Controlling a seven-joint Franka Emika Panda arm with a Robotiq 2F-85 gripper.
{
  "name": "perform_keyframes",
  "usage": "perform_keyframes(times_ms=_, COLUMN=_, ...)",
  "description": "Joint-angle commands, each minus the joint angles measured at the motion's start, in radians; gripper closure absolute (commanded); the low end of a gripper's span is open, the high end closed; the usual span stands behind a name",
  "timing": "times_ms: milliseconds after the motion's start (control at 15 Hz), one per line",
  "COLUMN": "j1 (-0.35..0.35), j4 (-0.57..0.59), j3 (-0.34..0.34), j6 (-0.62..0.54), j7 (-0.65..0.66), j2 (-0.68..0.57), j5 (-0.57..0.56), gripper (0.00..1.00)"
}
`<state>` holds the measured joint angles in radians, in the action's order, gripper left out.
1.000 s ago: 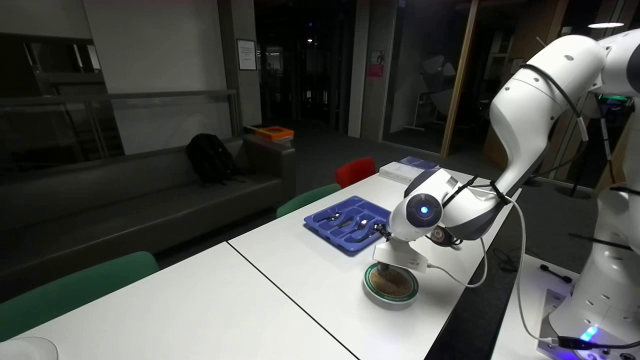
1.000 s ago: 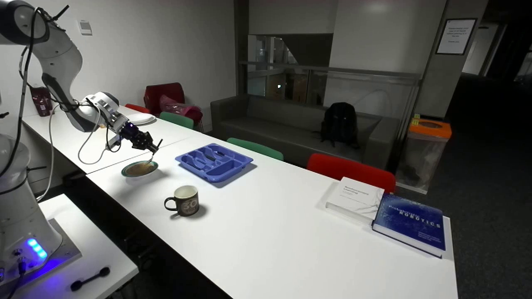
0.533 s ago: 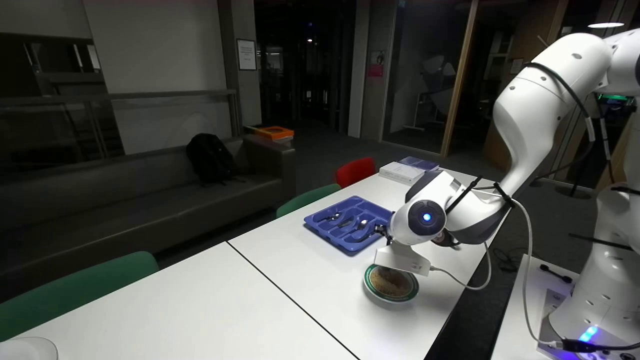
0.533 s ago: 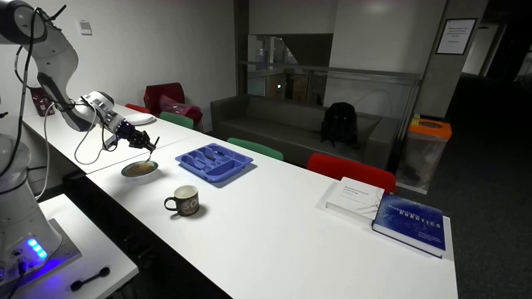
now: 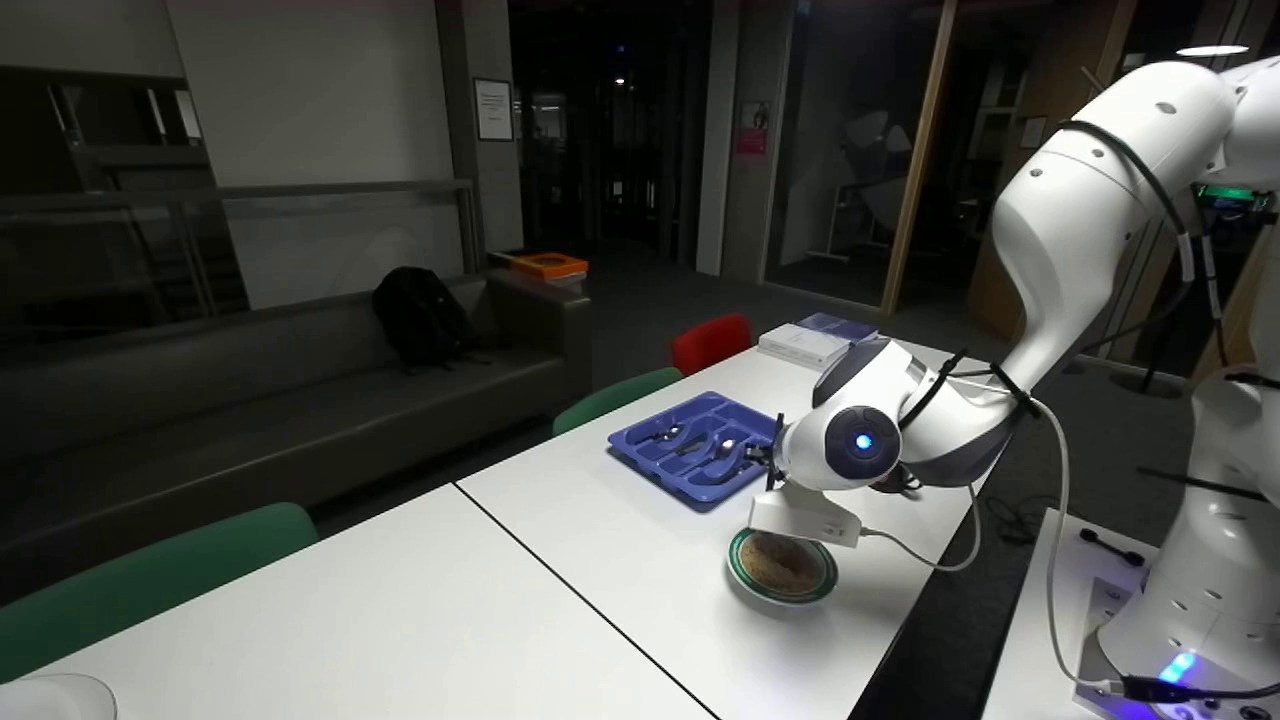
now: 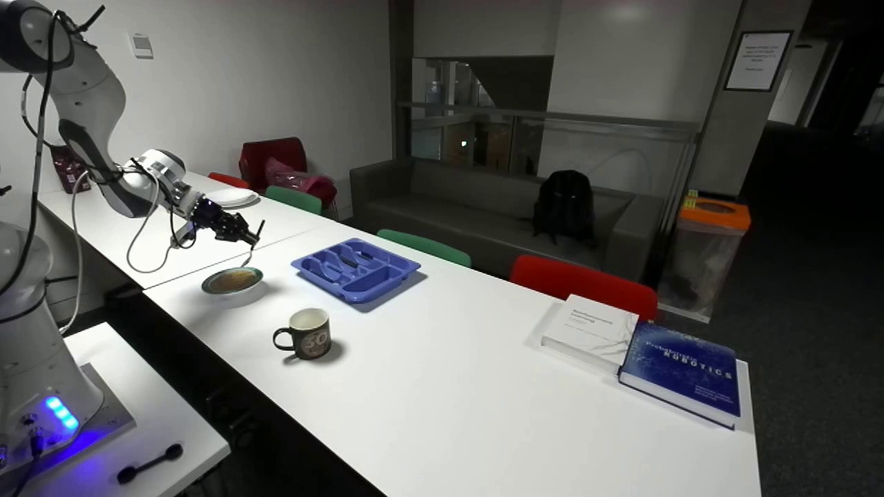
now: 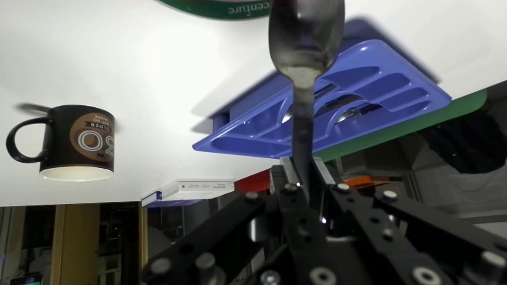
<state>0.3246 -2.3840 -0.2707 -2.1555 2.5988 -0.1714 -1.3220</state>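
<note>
Spoon (image 7: 303,95) raised, bowl (image 5: 783,598) holding grain (image 5: 781,566), apparently

Near a corner of the table (image 6: 518,407), a blue book (image 6: 680,374) is saying "Probabilistic ROBOTICS" and a white book (image 6: 590,333) "Reinforcement Learning". Near a long edge, a mug (image 7: 81,138) is showing "30" and "OLDER BUT NO WISER". The bowl's green rim (image 7: 216,8) is showing "centure".

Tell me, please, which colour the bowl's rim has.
Green with pale lettering; the bowl's rim shows best in the wrist view, though only partly.
</note>
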Motion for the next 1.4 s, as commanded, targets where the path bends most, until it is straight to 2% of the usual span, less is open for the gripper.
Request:
perform_keyframes(times_ms=0, j1=-0.027, j4=-0.013, j3=0.010, j6=-0.035, j7=-0.002, j2=0.009, j5=-0.055, gripper=0.97)
perform_keyframes(times_ms=133, j1=-0.041, j4=-0.023, j3=0.014, j6=-0.091, j7=-0.002, j2=-0.001, j5=-0.066, gripper=0.97)
perform_keyframes(times_ms=200, j1=-0.024, j4=0.000, j3=0.003, j6=-0.036, j7=-0.003, j2=-0.008, j5=-0.027, gripper=0.87)
perform_keyframes(times_ms=333, j1=-0.033, j4=0.000, j3=0.008, j6=-0.064, j7=-0.002, j2=-0.020, j5=-0.037, gripper=0.87)
perform_keyframes(times_ms=1067, j1=-0.034, j4=0.000, j3=0.008, j6=-0.066, j7=-0.002, j2=-0.027, j5=-0.038, gripper=0.87)
perform_keyframes(times_ms=1133, j1=-0.034, j4=0.000, j3=0.008, j6=-0.066, j7=-0.002, j2=-0.027, j5=-0.038, gripper=0.97)
perform_keyframes(times_ms=1333, j1=-0.028, j4=0.006, j3=0.007, j6=-0.057, j7=-0.002, j2=-0.042, j5=-0.048, gripper=0.97)
